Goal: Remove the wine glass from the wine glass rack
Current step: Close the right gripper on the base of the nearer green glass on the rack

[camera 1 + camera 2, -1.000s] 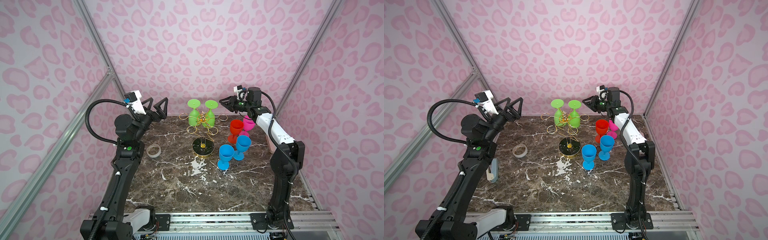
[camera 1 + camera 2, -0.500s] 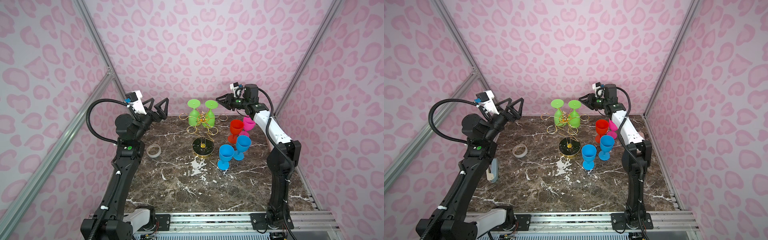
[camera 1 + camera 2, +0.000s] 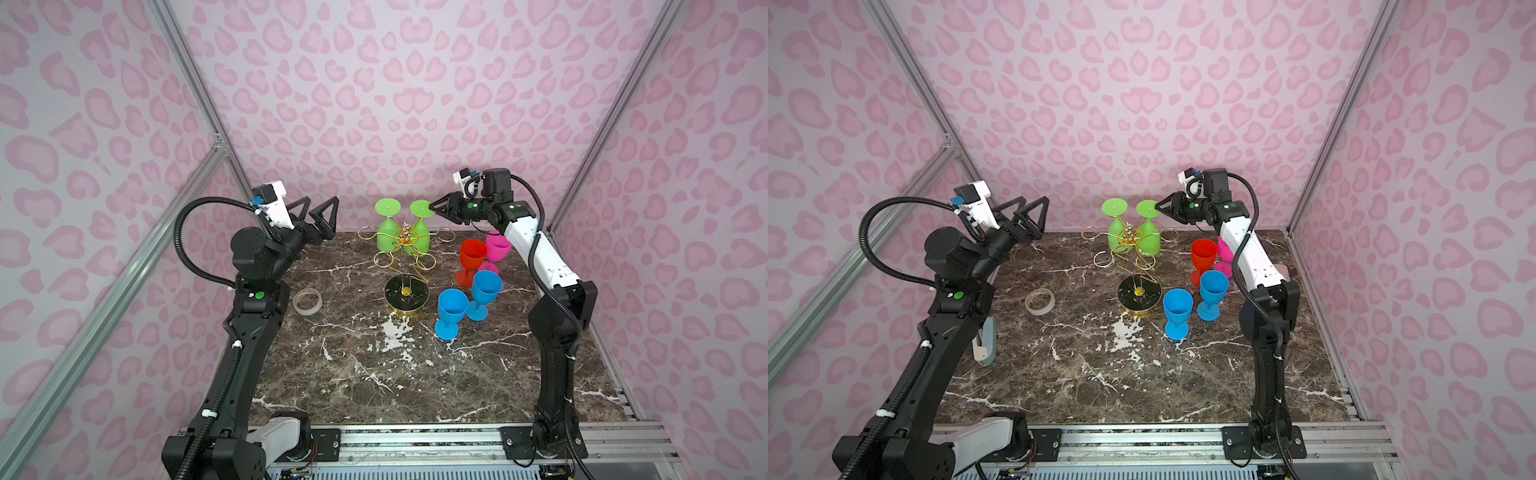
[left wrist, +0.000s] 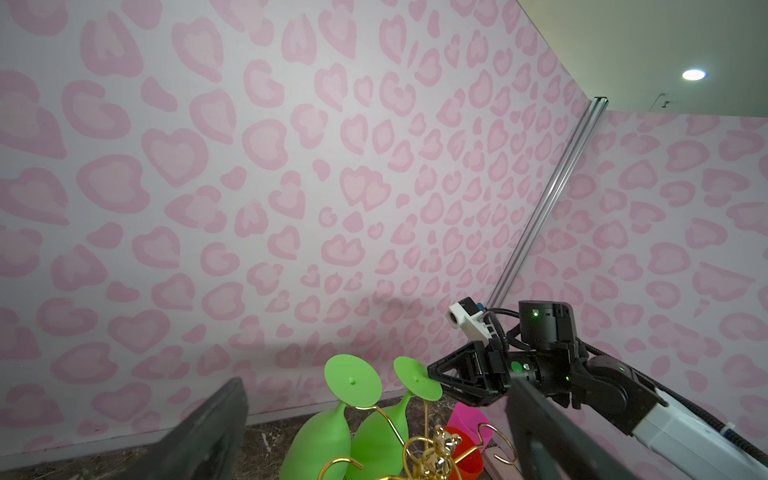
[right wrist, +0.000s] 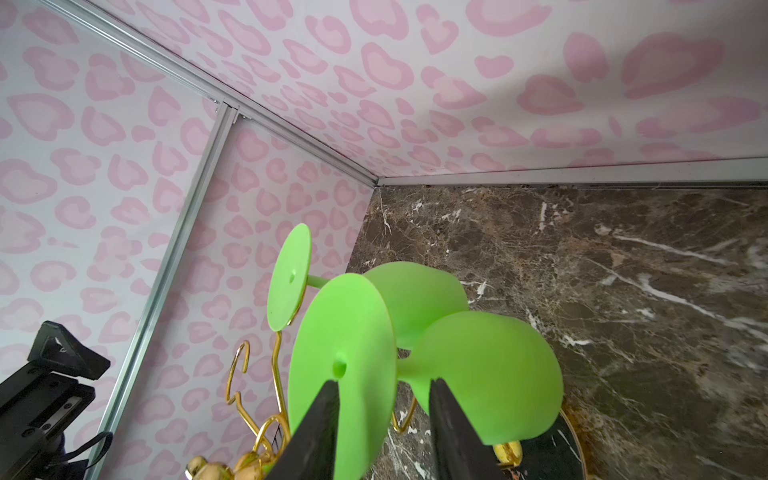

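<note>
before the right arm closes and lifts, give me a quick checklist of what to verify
1. Right gripper: fingers straddle the round foot of the nearer lime-green plastic wine glass: ok.
2. Fingers clamped on that foot: not ok, a gap shows.
3. That glass hangs upside down on the thin gold wire rack: ok.
4. Second lime-green wine glass apart from it: cannot tell, the bowls overlap in view.
5. Left gripper open, off the rack: ok.
</note>
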Controlling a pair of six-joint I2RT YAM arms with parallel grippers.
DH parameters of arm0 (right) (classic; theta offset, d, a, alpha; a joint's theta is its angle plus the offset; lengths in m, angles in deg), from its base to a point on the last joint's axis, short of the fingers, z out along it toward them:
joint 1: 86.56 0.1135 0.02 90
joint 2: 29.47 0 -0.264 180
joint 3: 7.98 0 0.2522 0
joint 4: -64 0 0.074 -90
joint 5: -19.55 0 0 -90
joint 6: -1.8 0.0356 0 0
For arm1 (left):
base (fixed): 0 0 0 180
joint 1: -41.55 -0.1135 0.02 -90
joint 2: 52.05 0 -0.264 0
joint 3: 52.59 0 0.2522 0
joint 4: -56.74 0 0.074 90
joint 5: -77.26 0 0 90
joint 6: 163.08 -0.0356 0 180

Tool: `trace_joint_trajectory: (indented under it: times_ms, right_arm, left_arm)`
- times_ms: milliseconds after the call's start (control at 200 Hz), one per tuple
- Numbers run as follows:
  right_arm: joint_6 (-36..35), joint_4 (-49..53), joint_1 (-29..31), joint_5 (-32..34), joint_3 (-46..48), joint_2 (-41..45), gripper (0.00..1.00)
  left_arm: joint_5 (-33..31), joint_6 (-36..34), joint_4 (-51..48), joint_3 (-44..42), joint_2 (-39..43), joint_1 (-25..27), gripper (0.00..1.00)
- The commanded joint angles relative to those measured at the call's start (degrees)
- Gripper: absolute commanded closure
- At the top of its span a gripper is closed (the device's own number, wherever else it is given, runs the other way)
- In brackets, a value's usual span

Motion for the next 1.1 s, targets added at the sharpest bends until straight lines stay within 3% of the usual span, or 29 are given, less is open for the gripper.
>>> trace_joint_trajectory:
  times_ms: [0,535,880,1100]
  right_arm:
    - [-1.17,0.57,-0.02,0.24,-0.27,-0.49,0.66]
    - [-0.08,-0.52,-0.55,0.73,-0.37,-0.58,0.86]
    - [1.19,-2.16,-0.71,0.55,-0.27,0.65,0.87]
    - [3.64,-5.07,-0.91,-0.38,1.43,1.23,0.96]
  left_arm:
    - [0.71,0.51,1.25,0.59,0.05,0.01,0.02]
    - [1.31,0.39,1.12,0.94,-0.21,0.02,0.02]
    - [1.75,0.17,1.03,1.05,-0.12,-0.02,0.02]
    - [2.14,0.16,0.95,1.07,-0.04,0.00,0.02]
